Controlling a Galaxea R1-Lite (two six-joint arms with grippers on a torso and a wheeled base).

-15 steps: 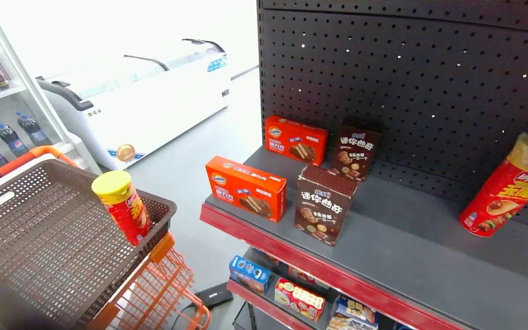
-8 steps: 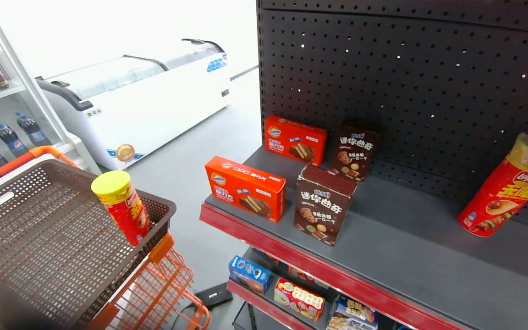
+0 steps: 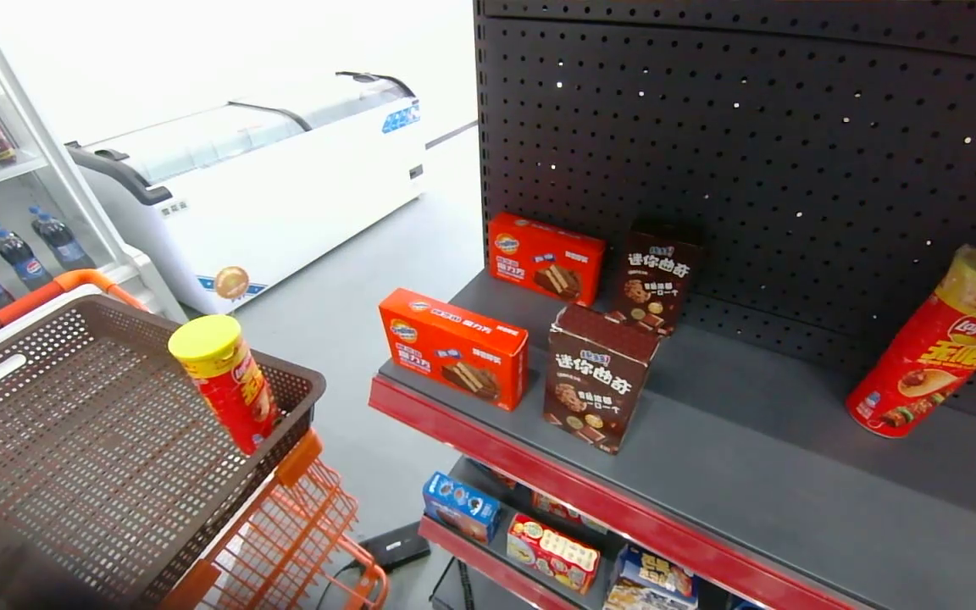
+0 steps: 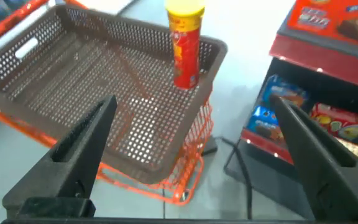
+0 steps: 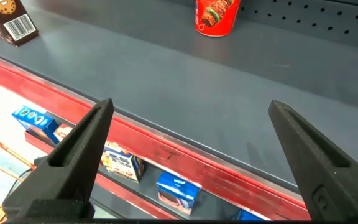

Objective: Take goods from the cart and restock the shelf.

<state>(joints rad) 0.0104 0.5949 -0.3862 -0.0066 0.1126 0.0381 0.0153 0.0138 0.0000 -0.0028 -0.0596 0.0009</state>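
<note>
One yellow-lidded can stood upright in the cart's brown basket, against its far corner, at about 8 o'clock in the head view. Left jaws hung wide apart above that basket, gripping nothing. Right jaws, likewise spread and empty, hung over the shelf near its red front edge. On the shelf, two orange boxes and two brown boxes stood paired around centre, and a second can stood in front of the pegboard at 3 o'clock.
</note>
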